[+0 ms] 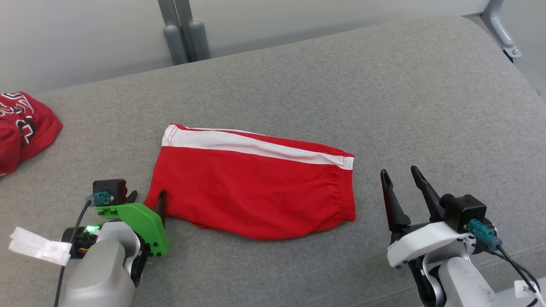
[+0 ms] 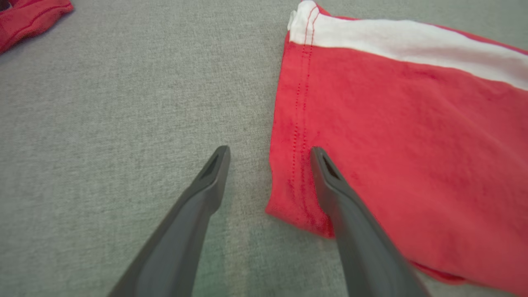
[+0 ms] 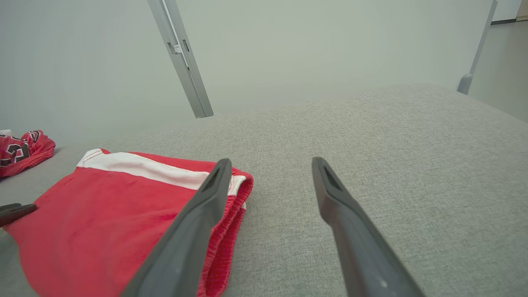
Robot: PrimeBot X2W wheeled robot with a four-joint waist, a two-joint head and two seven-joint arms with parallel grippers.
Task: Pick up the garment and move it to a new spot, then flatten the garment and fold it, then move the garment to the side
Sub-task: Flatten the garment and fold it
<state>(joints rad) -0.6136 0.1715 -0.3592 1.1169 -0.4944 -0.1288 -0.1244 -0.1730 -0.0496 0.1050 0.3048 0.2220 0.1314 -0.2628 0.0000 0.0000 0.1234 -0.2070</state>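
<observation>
Green left wrist bracket (image 1: 140, 221), white right bracket (image 1: 426, 243), dark jaws.

Red, white-striped garment (image 1: 251, 192); grey cushion (image 1: 384, 85)

Small white tag (image 1: 527, 289) at bottom right of head view, by the black cables (image 1: 509, 262): reads "2" + one more char, too small to make out. Crumpled red cloth (image 1: 21, 128) at far left edge: white/black print w/ outlined letters or nos., mostly folded under, not legible. Right wrist view, same cloth: print looks like a "2" or "3", can't confirm which.
</observation>
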